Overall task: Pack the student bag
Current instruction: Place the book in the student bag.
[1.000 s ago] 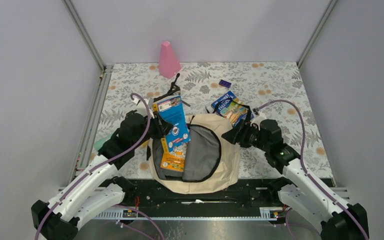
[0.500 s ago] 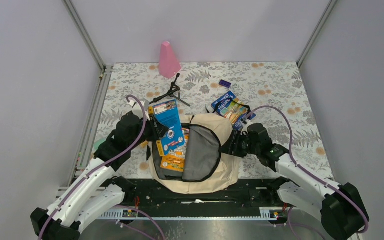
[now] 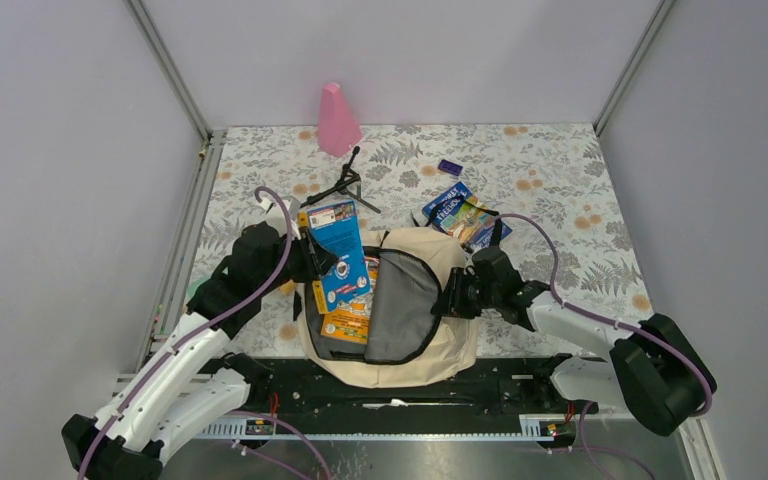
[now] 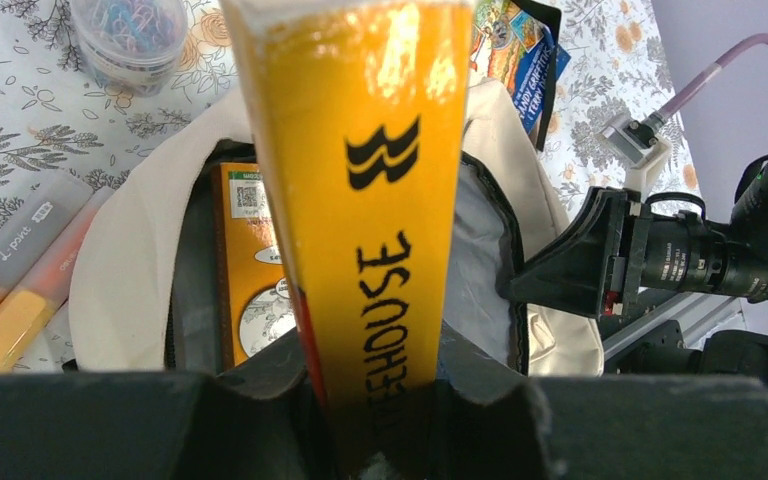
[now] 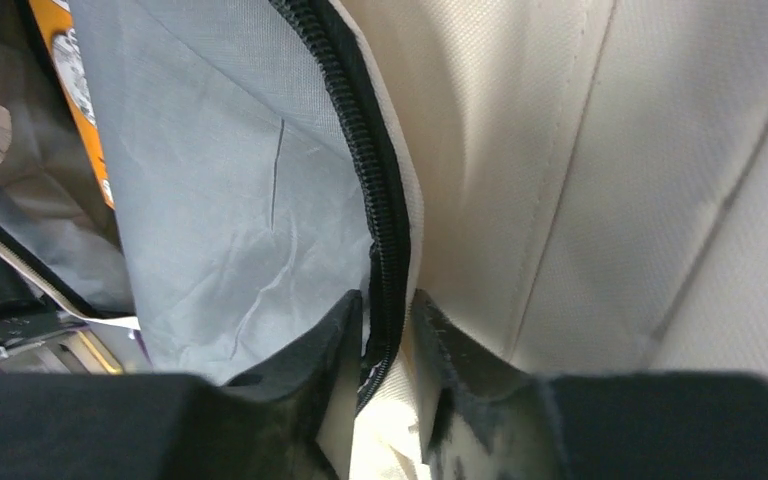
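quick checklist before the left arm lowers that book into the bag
1. Grip on the blue book: ok, the left tool is clamped on its yellow spine.
2. Bag mouth held: ok, the right tool has a finger on each side of the zipper edge of the student bag.
3. Book over the opening: ok, in the top view its lower end is above the open left side of the bag.
4. Room inside: cannot tell, an orange book already lies in there and the depth is hidden.
5. Arms apart: ok, they work from opposite sides of the bag.
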Motion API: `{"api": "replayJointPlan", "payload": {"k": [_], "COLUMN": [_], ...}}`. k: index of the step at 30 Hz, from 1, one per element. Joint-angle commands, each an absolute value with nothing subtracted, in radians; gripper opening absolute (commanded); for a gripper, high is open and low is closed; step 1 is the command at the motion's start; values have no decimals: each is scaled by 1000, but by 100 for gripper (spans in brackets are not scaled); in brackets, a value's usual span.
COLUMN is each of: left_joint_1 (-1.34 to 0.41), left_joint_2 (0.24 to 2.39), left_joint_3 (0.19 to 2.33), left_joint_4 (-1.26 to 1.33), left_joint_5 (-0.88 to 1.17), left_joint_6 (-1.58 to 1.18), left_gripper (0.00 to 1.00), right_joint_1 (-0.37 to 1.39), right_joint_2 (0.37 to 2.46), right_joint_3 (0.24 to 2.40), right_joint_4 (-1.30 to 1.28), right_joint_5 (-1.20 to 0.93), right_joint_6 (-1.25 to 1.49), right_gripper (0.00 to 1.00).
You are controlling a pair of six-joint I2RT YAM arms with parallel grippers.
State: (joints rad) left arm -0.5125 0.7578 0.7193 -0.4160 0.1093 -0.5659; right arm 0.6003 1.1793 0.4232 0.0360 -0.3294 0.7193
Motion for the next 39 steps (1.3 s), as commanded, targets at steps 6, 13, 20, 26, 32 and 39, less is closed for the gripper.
{"api": "replayJointPlan", "payload": {"k": [6,13,20,26,32,39], "left_joint_1": [-499,-497,-487,-486,-486,-487], "left_joint_2": [771,796,860,945,1045,1105], "left_joint_3": [823,838,733,673,681,610], "left_joint_4": [-482,-582,-422,-332,-381,-197], "left_joint_5": [199,286,518,497,370,491], "left_joint_6": [-486,-453,-535,-557,-526,-594], "left_gripper": [8,7,7,7,4,4], "right_joint_1": [614,614,613,613,613,614], "right_joint_2": [1170,1006,956,913,885,887], "right_joint_3": [588,675,752,806,851,912], "right_joint_4": [-78,-241,-338,-354,-361,-338], "right_joint_5": [-221,-56,-41,-63,-82,-143], "right_joint_6": [636,536,507,517,525,539], "right_gripper": [0,0,0,0,0,0]}}
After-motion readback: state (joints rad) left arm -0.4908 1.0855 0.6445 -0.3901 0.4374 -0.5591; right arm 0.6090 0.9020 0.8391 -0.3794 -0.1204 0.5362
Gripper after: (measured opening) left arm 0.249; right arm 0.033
